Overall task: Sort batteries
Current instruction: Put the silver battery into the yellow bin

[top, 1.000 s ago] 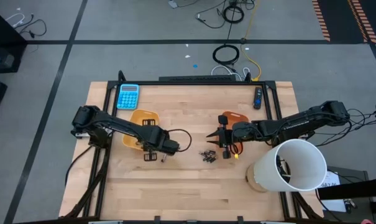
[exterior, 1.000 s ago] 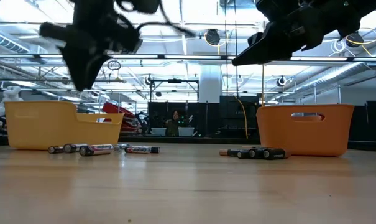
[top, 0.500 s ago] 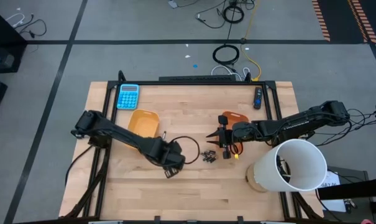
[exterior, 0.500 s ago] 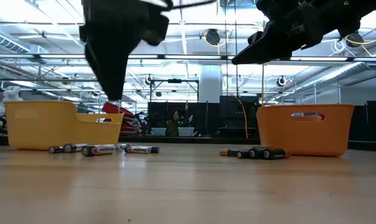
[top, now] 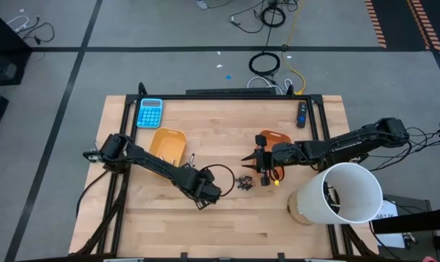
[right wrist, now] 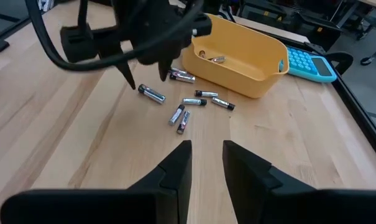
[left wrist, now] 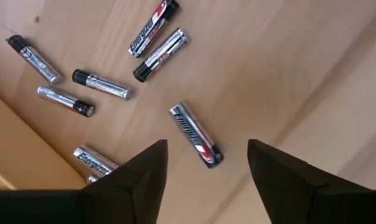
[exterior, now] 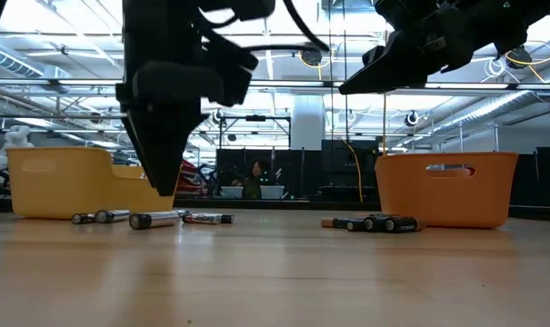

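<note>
Hovering over one loose battery, ready to pick it up for sorting.

Left gripper (left wrist: pixel 203 163) hangs with fingers spread to either side of a silvery battery (left wrist: pixel 196 134) lying flat on the wooden table (top: pixel 227 225), low centre of the left wrist frame; more batteries (left wrist: pixel 94 84) lie scattered toward the upper left, beside the yellow tray (top: pixel 168 143). Right gripper (right wrist: pixel 206 162) waits raised near the orange tray (top: pixel 273 138), fingers narrowly apart and holding nothing, with a dark cluster of batteries (top: pixel 242 183) below it in the high frame. Next likely: descend, straddle the battery across its width, then close.
</note>
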Controlling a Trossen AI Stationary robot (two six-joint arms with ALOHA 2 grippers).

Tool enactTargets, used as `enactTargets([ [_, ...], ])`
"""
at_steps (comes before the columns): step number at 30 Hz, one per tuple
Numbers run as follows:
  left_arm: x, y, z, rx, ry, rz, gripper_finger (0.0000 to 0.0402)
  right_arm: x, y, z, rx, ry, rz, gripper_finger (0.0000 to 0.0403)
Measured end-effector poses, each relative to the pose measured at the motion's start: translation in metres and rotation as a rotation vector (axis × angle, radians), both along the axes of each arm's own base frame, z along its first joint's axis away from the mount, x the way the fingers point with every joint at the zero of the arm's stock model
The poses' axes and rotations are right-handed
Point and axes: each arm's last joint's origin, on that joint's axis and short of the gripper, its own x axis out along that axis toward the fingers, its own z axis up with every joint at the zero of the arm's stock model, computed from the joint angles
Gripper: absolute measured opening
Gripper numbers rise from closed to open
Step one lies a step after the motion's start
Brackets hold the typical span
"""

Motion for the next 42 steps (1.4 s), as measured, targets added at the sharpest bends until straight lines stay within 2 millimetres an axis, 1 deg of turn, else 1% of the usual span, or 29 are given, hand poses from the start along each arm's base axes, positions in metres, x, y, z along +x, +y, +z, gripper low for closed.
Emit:
enactTargets([
  [5, 0.002, 0.004, -0.016, 0.027, 0.038, 0.011, 0.0248, 0.0, 0.0, 0.0, -0.004, 0.0, 0.003, 0.0084],
  [10, -0.006, 0.008, -0.032, 0.046, 0.092, 0.012, 0.0249, 0.0, 0.0, 0.0, -0.005, 0.0, 0.005, 0.0084],
  [12, -0.008, 0.008, -0.035, 0.043, 0.086, 0.004, 0.0245, 0.0, 0.0, 0.0, -0.004, -0.001, 0.005, 0.0084],
  [14, -0.009, 0.008, -0.038, 0.034, 0.085, -0.014, 0.0232, 0.0, 0.0, 0.0, -0.005, -0.001, 0.005, 0.0084],
  [16, -0.009, 0.008, -0.038, 0.028, 0.087, -0.039, 0.0208, 0.0, 0.0, 0.001, -0.004, -0.006, 0.005, 0.0084],
  [18, -0.008, 0.008, -0.039, 0.021, 0.089, -0.069, 0.017, 0.0, 0.0, 0.001, -0.004, -0.006, 0.005, 0.0084],
  [20, -0.008, 0.007, -0.039, 0.01, 0.095, -0.099, 0.0116, 0.0, 0.0, 0.001, -0.004, -0.006, 0.005, 0.0084],
  [22, -0.009, 0.006, -0.039, 0.004, 0.106, -0.136, 0.0052, 0.0, 0.0, 0.001, -0.004, -0.006, 0.005, 0.0084],
  [23, -0.009, 0.006, -0.039, 0.005, 0.111, -0.146, 0.0039, 0.0, 0.0, 0.001, -0.004, -0.006, 0.005, 0.0084],
  [25, -0.01, 0.005, -0.038, 0.008, 0.121, -0.157, 0.0039, 0.0, 0.0, 0.001, -0.004, -0.006, 0.005, 0.0084],
  [29, -0.01, 0.004, -0.024, 0.015, 0.172, -0.183, 0.0039, 0.0, 0.0, 0.001, -0.004, -0.006, 0.005, 0.0084],
  [30, -0.01, 0.003, -0.016, 0.019, 0.165, -0.185, 0.0039, 0.0, 0.0, 0.0, -0.004, -0.005, 0.005, 0.0084],
  [32, -0.008, 0.003, 0.008, 0.018, 0.088, -0.185, 0.0039, 0.0, 0.0, 0.0, -0.004, -0.004, 0.005, 0.0084],
  [34, -0.016, 0.006, 0.027, 0.028, 0.064, -0.17, 0.0039, 0.0, 0.0, 0.0, -0.003, -0.004, 0.005, 0.0084],
  [38, -0.027, 0.013, 0.054, 0.072, -0.014, -0.12, 0.0039, 0.0, 0.0, 0.0, -0.002, 0.0, 0.004, 0.0084],
  [40, -0.035, 0.017, 0.065, 0.096, -0.024, -0.101, 0.0039, 0.0, 0.0, 0.0, -0.001, 0.001, 0.003, 0.0084],
  [42, -0.04, 0.018, 0.072, 0.11, -0.027, -0.089, 0.0039, 0.0, 0.0, 0.0, -0.001, 0.001, 0.003, 0.0084],
])
